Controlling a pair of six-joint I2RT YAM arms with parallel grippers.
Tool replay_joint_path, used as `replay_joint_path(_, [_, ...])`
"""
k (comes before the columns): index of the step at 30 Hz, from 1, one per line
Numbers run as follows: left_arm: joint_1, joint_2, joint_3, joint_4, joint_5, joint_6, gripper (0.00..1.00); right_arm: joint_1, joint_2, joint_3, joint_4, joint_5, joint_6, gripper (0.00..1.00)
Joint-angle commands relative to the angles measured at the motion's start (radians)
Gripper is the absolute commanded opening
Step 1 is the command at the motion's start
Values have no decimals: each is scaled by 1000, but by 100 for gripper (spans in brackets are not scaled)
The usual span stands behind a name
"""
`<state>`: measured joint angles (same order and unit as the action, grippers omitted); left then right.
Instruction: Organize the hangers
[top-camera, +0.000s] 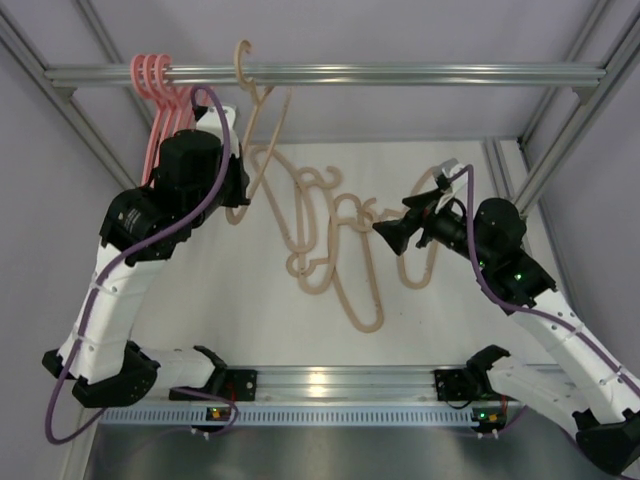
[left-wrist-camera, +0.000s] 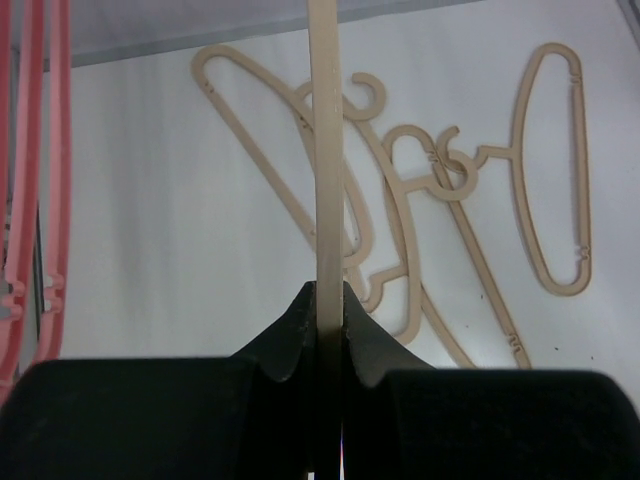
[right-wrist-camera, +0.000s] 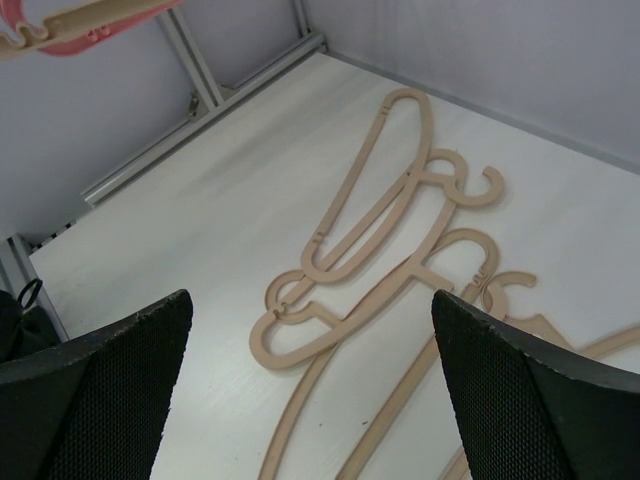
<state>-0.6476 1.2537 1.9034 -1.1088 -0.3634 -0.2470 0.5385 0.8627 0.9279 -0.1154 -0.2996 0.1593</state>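
Note:
Three pink hangers (top-camera: 150, 78) hang on the silver bar at the left; they also show in the left wrist view (left-wrist-camera: 30, 160). A beige hanger (top-camera: 262, 120) has its hook over the bar just right of them. My left gripper (top-camera: 240, 188) is shut on its lower side; in the left wrist view the gripper (left-wrist-camera: 328, 300) pinches the beige strip (left-wrist-camera: 326, 150). Several beige hangers (top-camera: 335, 235) lie tangled on the white table. My right gripper (top-camera: 400, 226) hovers open and empty over their right part. In its wrist view the gripper (right-wrist-camera: 310, 340) is above the table hangers (right-wrist-camera: 370, 220).
The silver bar (top-camera: 420, 74) runs across the back, bare to the right of the hung hangers. Slanted frame posts (top-camera: 545, 150) stand at both back corners. A rail (top-camera: 330, 380) with the arm bases runs along the near edge.

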Motion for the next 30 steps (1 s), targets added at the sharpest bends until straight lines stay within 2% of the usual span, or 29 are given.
replay_joint_path(1, [84,36,77,-46,47,51,0,-3,-24,-6,-9,-18,3,99])
replay_joint_path(2, [148,45,85,-48,105,64,0,-3,-25,-8,-12,-22,2,99])
replay_joint_path(5, [238,78,106,-51,170,92,0,-3,-28,-11,-13,-30,3,100])
replay_joint_path(14, [391,156,154,-95,273,118,0,-3,-24,-26,-13,-42,9,99])
replay_joint_path(30, [447,156,151,-200,310,48,0,-2,-22,-31,-12,-56,22,100])
